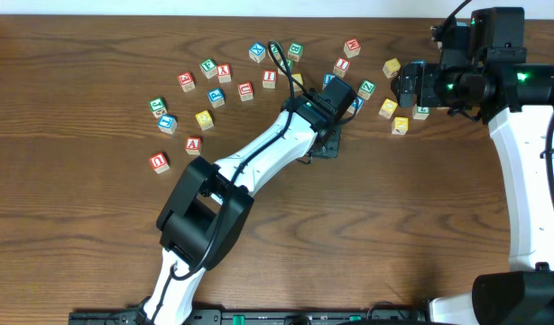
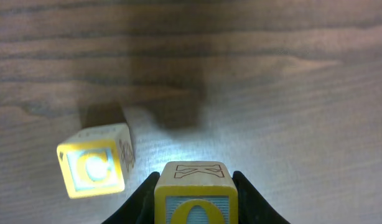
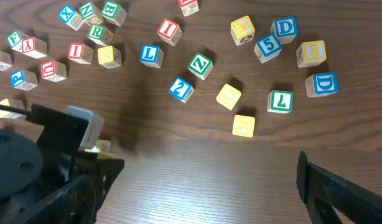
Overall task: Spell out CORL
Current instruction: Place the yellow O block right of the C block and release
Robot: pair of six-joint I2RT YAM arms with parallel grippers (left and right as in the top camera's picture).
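My left gripper (image 2: pixel 194 208) is shut on a yellow-framed O cube (image 2: pixel 193 196), with a black jaw tight against each side. Just left of it, the C cube (image 2: pixel 94 168) rests on the table, turned slightly askew, its yellow C face toward the camera. From overhead the left gripper (image 1: pixel 328 143) is low over the table's middle and covers both cubes. The green R cube (image 3: pixel 96 32) and the blue L cube (image 3: pixel 150 55) lie loose among the scattered cubes. The right gripper (image 3: pixel 203 196) hovers wide open over bare wood, holding nothing.
Lettered cubes are scattered across the far half of the table (image 1: pixel 394 235). A yellow cube (image 1: pixel 401 125) and a green one (image 1: pixel 366 88) lie near the right gripper (image 1: pixel 403 88). The left arm (image 1: pixel 259 153) runs diagonally across the middle.
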